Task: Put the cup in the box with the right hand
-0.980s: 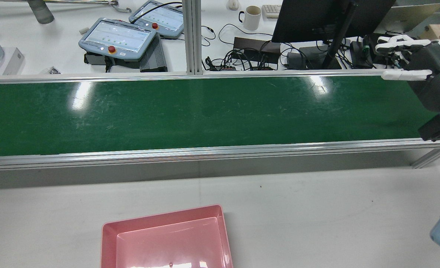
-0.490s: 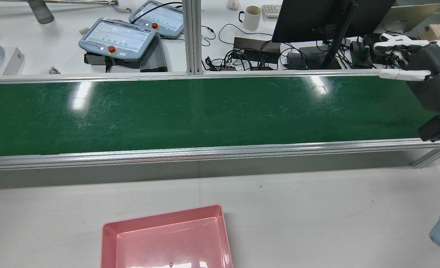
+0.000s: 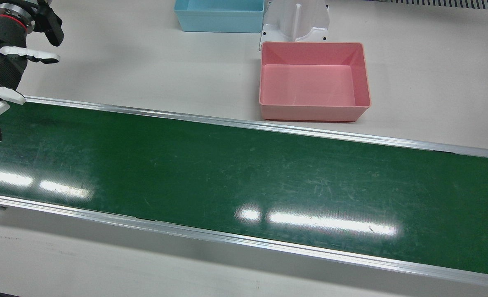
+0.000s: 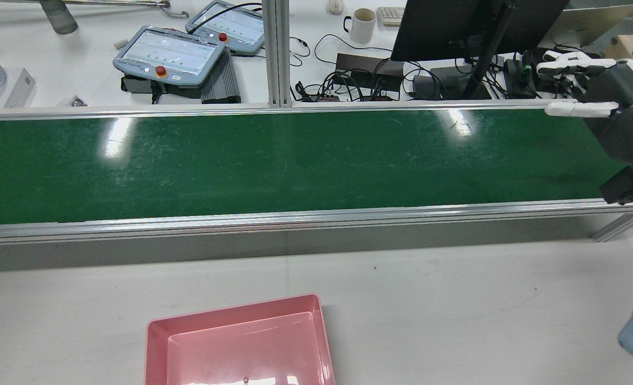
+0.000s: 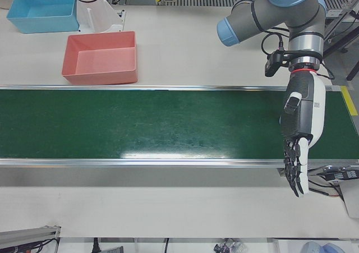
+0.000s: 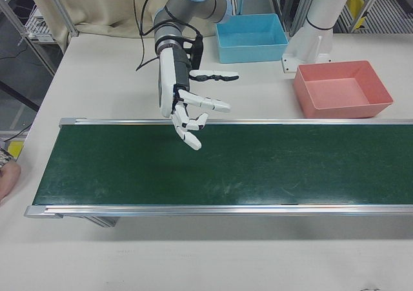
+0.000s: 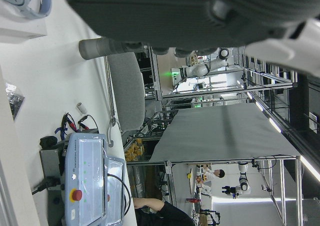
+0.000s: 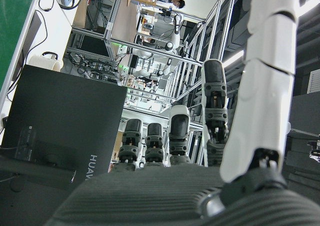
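No cup on the green conveyor belt [image 3: 244, 173]. Right hand [image 6: 187, 107] splayed, empty; left hand [image 5: 300, 141] apparently extended, empty (foreshortened). Risk: mistimed grab missing the pink plastic box [image 3: 314, 80].

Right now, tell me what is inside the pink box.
Nothing: the pink box shows only its bare floor in the front view. No cup shows on the green belt either. Nothing covers its inside.

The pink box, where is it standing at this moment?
In the front view the pink box stands on the white table, just beyond the green belt's far rail, right of centre, directly before the white pedestal.
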{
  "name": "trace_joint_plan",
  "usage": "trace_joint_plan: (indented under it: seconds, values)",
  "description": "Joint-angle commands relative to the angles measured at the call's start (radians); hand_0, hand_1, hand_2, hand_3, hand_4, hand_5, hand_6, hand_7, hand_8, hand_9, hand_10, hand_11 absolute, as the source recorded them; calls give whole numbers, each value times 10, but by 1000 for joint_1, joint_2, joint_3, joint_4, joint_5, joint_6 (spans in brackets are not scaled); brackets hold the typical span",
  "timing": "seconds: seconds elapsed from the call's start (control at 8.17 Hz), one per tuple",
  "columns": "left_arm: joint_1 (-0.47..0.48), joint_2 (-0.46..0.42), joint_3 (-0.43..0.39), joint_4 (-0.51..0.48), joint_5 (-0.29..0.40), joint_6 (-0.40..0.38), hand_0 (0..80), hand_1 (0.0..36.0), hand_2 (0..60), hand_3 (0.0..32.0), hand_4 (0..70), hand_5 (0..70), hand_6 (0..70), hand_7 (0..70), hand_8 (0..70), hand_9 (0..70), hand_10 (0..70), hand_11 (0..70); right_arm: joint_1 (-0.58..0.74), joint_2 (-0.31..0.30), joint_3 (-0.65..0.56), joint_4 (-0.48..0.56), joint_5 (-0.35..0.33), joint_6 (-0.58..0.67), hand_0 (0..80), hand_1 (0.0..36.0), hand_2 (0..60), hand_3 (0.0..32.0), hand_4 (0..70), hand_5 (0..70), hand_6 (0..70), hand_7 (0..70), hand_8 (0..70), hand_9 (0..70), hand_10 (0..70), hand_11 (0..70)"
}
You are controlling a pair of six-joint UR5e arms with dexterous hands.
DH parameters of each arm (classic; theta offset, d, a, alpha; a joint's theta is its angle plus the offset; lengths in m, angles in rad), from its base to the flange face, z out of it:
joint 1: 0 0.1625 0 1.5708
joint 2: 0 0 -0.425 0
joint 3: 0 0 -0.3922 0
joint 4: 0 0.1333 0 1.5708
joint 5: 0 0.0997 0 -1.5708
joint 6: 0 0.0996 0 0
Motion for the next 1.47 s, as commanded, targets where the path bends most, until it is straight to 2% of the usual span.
trace_joint_plan:
  seconds: [0.0,0.12,0.24,0.61,1.35]
  values:
    - [0,0,0,0,0,-1,0,0,0,0,0,0,0,0,0,0,0,0,-4,0,-1,-1,0,1,581,185,53,0,427,67,173,700,75,224,119,191]
    - [0,0,0,0,0,1,0,0,0,0,0,0,0,0,0,0,0,0,5,3,1,1,0,1,580,189,70,0,431,68,175,700,77,230,123,196]
    - [0,0,0,0,0,-1,0,0,0,0,0,0,0,0,0,0,0,0,-8,0,-2,-1,0,1,582,185,50,0,428,67,173,700,75,226,120,192]
    - [1,0,0,0,0,1,0,0,0,0,0,0,0,0,0,0,0,0,4,1,1,1,0,-1,580,190,68,0,435,67,177,700,78,232,122,195]
    - [0,-1,0,0,0,1,0,0,0,0,0,0,0,0,0,0,0,0,-1,0,-1,1,0,1,582,188,55,0,433,67,175,700,75,227,123,196]
